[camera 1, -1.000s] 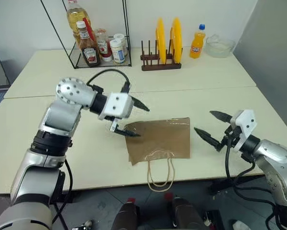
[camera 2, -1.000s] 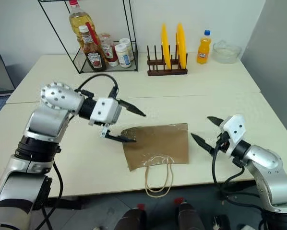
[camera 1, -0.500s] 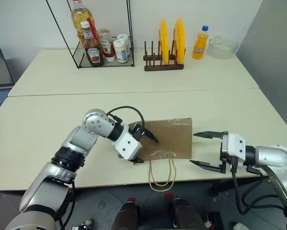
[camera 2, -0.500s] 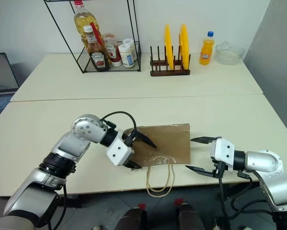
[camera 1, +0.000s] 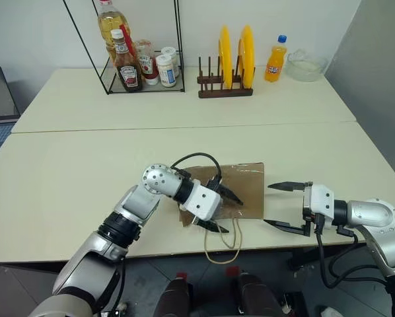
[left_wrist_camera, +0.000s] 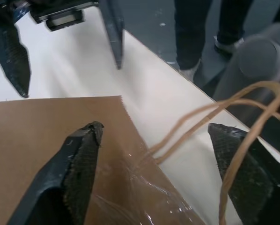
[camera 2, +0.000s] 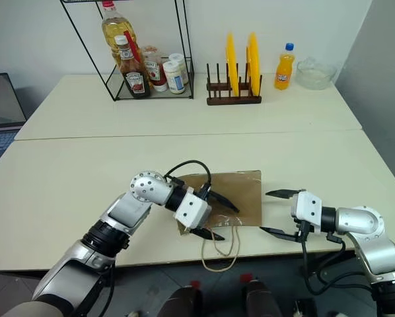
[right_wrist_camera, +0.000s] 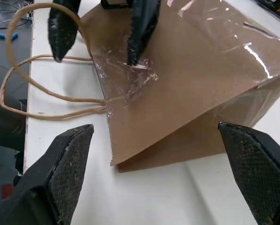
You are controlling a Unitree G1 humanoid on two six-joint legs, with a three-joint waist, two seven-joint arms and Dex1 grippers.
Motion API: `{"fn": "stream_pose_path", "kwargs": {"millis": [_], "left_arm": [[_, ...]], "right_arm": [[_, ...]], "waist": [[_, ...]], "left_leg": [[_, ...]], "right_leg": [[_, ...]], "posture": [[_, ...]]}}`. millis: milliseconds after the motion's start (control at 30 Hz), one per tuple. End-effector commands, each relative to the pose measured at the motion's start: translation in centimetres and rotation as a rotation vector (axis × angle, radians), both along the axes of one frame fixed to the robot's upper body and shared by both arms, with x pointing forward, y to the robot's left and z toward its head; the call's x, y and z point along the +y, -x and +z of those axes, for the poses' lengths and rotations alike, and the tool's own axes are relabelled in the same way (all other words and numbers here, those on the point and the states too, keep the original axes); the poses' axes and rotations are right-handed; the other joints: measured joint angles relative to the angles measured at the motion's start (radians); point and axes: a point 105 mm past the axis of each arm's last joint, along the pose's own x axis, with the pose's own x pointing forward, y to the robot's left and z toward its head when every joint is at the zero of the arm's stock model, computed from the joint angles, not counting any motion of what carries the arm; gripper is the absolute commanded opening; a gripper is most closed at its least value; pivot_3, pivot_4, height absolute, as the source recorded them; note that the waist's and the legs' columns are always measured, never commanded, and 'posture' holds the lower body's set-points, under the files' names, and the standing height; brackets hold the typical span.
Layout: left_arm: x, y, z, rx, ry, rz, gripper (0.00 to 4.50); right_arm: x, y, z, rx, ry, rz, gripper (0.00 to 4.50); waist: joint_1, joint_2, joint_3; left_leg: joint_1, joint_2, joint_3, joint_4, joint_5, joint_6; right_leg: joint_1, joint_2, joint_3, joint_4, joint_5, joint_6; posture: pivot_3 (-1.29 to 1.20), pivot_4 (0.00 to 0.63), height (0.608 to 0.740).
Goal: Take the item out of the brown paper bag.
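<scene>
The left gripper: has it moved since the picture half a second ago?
Yes. The left gripper has shifted along the brown paper bag toward its mouth edge, nearer the looped handles, while the bag lies where it was.

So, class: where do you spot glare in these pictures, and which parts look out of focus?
Right wrist view: white glare streaks on the clear tape of the brown paper bag. Left wrist view: smaller glints on the crinkled tape by the loop handles; the floor beyond the table edge is soft. Left eye view: even light, only faint shadows under the left gripper and the right gripper.
</scene>
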Motion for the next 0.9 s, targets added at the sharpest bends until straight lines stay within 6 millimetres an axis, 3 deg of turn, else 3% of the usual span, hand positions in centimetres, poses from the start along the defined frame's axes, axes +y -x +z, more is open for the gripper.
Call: {"fn": "stream_pose_path", "kwargs": {"millis": [33, 333, 433, 533, 700, 900], "left_arm": [[-0.6, -0.3, 2.7, 0.045, 0.113, 0.068, 3.06], [-1.4, -2.3, 6.0, 0.153, 0.263, 0.236, 1.80], [-1.3, -2.9, 6.6, 0.179, 0.295, 0.275, 1.11], [-1.1, -3.4, 6.8, 0.195, 0.312, 0.312, 0.05], [-1.1, -4.3, 7.4, 0.210, 0.338, 0.363, 0.02], [-0.9, -4.6, 7.4, 0.208, 0.339, 0.385, 0.02]], "right_arm": [[0.5, 1.1, 0.1, -0.059, 0.040, 0.085, 4.50], [1.3, 3.1, -1.5, -0.272, 0.127, 0.301, 4.50], [1.5, 3.2, -2.1, -0.391, 0.159, 0.361, 4.50], [2.2, 2.7, -2.7, -0.529, 0.181, 0.417, 4.50], [3.4, 1.5, -3.5, -0.694, 0.194, 0.473, 4.50], [5.9, 0.6, -2.5, -0.839, 0.119, 0.506, 4.50]], "waist": [[0.000, 0.000, 0.000], [0.000, 0.000, 0.000], [0.000, 0.000, 0.000], [-0.002, 0.000, 0.000], [-0.001, 0.000, 0.000], [-0.001, 0.000, 0.000]], "left_leg": [[0.000, 0.000, 0.000, 0.000, 0.000, 0.000], [0.001, 0.000, 0.000, 0.000, 0.000, 0.000], [0.002, 0.000, 0.001, 0.000, 0.000, 0.000], [0.003, 0.001, 0.002, 0.000, 0.000, 0.000], [0.003, 0.001, 0.002, 0.000, 0.001, -0.002], [0.004, 0.001, 0.002, 0.000, 0.003, -0.004]], "right_leg": [[0.000, 0.000, 0.000, 0.000, 0.000, 0.000], [0.001, 0.000, 0.000, 0.000, 0.000, 0.000], [0.001, 0.000, 0.000, 0.000, 0.000, 0.000], [0.001, 0.000, 0.001, 0.000, 0.000, 0.000], [0.001, 0.001, 0.001, 0.000, 0.000, 0.000], [0.001, 0.001, 0.002, 0.001, 0.000, 0.000]], "posture": [[0.00, 0.150, 0.740], [0.00, 0.150, 0.740], [0.00, 0.150, 0.740], [0.00, 0.150, 0.740], [0.00, 0.150, 0.740], [0.00, 0.150, 0.740]]}}
